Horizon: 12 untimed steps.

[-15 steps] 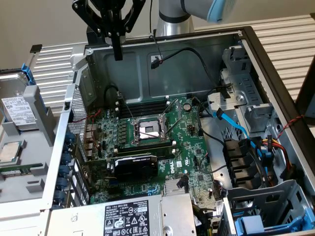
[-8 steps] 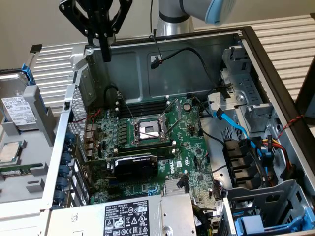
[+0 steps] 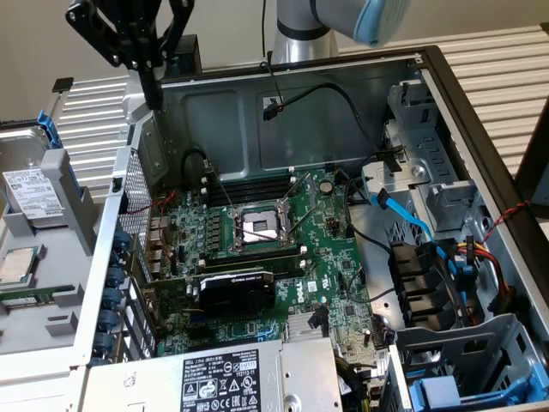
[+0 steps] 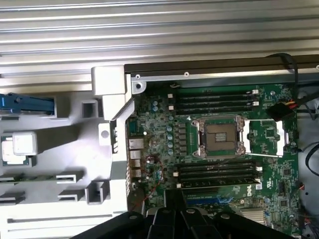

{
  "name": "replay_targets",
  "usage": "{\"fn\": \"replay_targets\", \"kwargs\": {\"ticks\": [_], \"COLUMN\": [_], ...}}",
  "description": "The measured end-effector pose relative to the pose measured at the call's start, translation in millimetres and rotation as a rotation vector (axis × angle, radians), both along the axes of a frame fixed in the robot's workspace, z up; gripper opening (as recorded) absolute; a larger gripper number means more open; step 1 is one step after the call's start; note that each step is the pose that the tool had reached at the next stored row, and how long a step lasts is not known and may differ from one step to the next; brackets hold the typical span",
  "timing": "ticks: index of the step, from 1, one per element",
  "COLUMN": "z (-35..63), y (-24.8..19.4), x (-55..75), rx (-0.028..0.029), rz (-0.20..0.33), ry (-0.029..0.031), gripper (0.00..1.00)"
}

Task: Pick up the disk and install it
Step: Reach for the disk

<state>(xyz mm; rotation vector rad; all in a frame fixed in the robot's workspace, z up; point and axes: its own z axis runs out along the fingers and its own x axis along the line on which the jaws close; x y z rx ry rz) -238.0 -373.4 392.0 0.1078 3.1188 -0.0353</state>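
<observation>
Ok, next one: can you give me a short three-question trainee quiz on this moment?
1. True or false: the hand is holding the disk.
2. Where does the disk lie?
A) in a drive bay inside the computer
B) on the grey tray outside the case, at the exterior view's left
C) on top of the black graphics card
3. Name the small square silver part lying on the same tray, near the disk.

Key:
1. False. The hand is shut on nothing and is apart from the disk.
2. B.
3. The processor chip.
</observation>
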Motion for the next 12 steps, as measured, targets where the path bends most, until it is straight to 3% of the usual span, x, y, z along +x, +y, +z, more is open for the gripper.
{"fn": "replay_targets", "kwargs": {"ticks": [2, 7, 12], "z": [-0.7, -2.5, -3.6], "y": [0.1, 0.8, 1.0], "x": [-9.0, -22.9, -38.2], "rx": [0.0045, 0.0062, 0.0137], "rz": [0.0, 0.0, 0.0], "ry": [-0.0001, -0.0009, 0.0008], "gripper": [0.11, 0.11, 0.11]}}
